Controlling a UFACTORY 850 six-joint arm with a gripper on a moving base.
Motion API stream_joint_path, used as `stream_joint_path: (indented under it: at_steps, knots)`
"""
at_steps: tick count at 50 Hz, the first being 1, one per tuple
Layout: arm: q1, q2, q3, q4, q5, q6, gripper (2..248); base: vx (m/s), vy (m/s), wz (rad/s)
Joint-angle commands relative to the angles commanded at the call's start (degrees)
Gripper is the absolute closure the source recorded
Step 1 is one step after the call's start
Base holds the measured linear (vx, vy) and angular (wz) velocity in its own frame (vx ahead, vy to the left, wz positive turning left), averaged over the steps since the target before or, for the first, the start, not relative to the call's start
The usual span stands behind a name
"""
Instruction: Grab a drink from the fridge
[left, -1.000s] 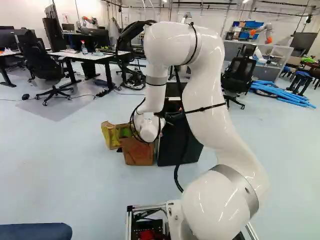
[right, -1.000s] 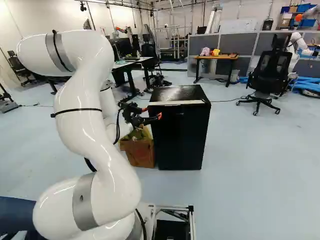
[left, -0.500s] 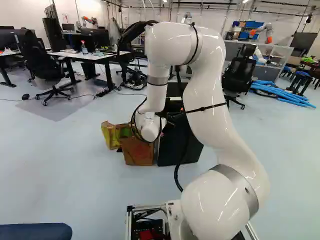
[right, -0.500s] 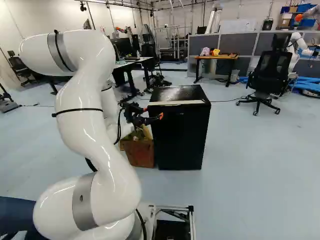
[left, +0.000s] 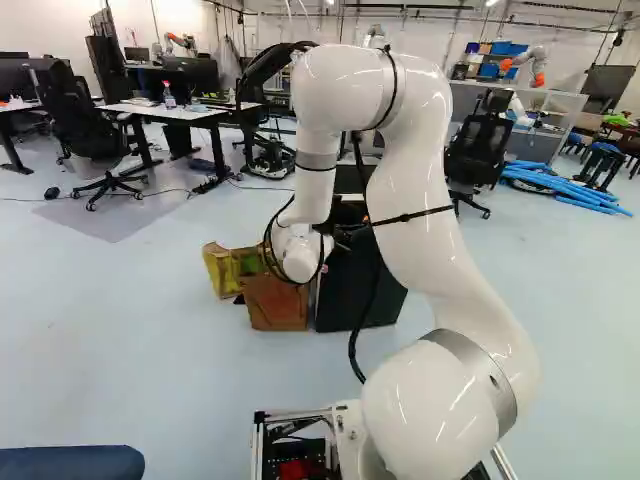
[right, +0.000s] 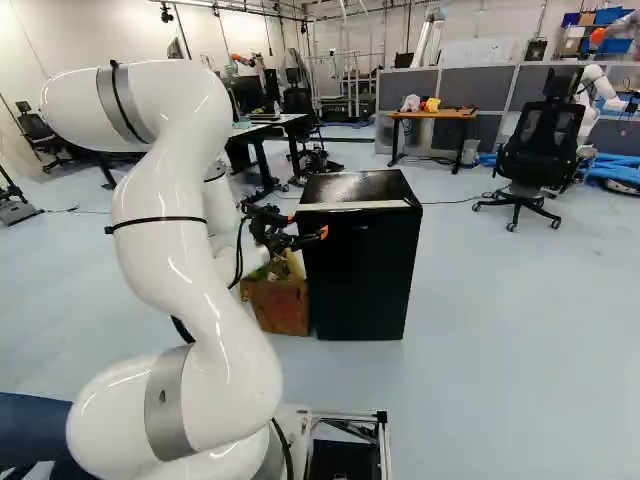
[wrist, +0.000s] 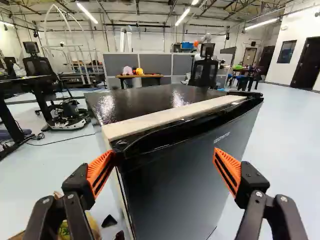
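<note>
My glossy white arm (right: 180, 190), banded in dull metal, fronts a fridge (right: 360, 270) with a mirror-glossy black top (wrist: 145, 102) and smooth, satin door (wrist: 170, 195). Along its top edge runs a matt, pale strip (wrist: 170, 116). Beside the fridge, a box (right: 280, 308) of brown cardboard look; beyond it, a wood-look table (right: 435, 114).

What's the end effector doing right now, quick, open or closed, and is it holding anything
End effector: open, holding nothing, its fingers spread at the top front of the fridge.
</note>
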Motion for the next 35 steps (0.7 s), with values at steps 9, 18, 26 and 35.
stream_joint_path:
  at_steps: [9, 18, 26, 35]
  knots:
    - [0.02, 0.05, 0.09, 1.2, 0.0, 0.0, 3, 0.0, 0.0, 0.0]
    - [0.06, 0.16, 0.29, 2.4, 0.0, 0.0, 3, 0.0, 0.0, 0.0]
    - [0.12, 0.34, 0.61, 3.52, 0.0, 0.0, 3, 0.0, 0.0, 0.0]
    - [0.22, 0.61, 1.1, 4.71, 0.0, 0.0, 3, 0.0, 0.0, 0.0]
